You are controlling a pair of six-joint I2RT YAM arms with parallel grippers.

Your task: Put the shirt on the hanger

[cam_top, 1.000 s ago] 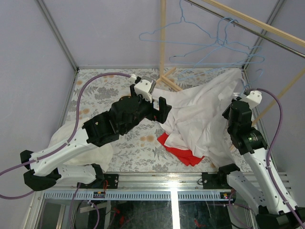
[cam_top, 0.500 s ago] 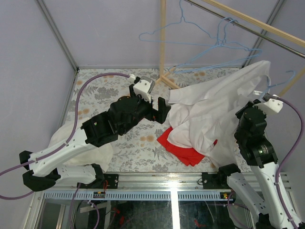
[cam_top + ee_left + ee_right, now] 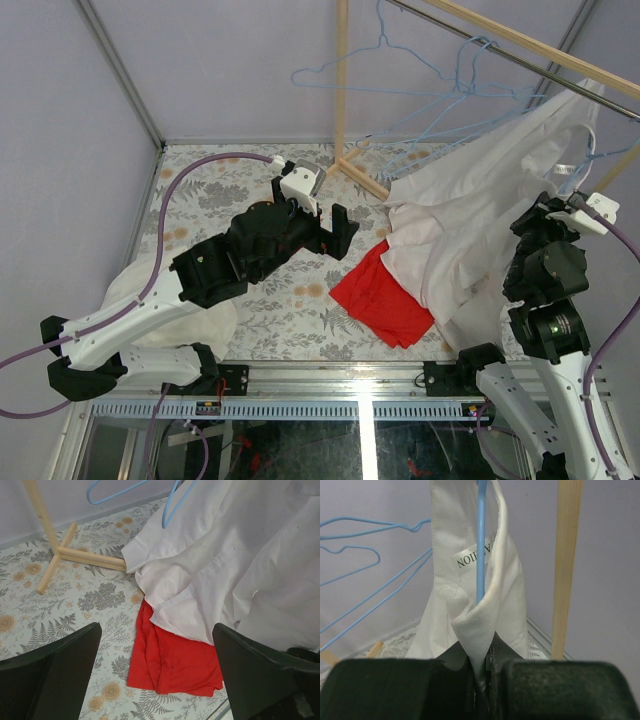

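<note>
Shirt collar pinched and raised against a blue hanger.
The right gripper (image 3: pixel 482 677) was clenched on the collar of the white shirt (image 3: pixel 470 210), holding it high on the right beside a wooden post (image 3: pixel 568 565). A blue hanger (image 3: pixel 480 540) wire ran up inside the collar next to the tag (image 3: pixel 472 557). The shirt's lower part draped onto the floral table (image 3: pixel 220 190), overlapping the red cloth (image 3: pixel 385 300). The left gripper (image 3: pixel 157 670) hung above the table, jaws spread wide, holding nothing.
</note>
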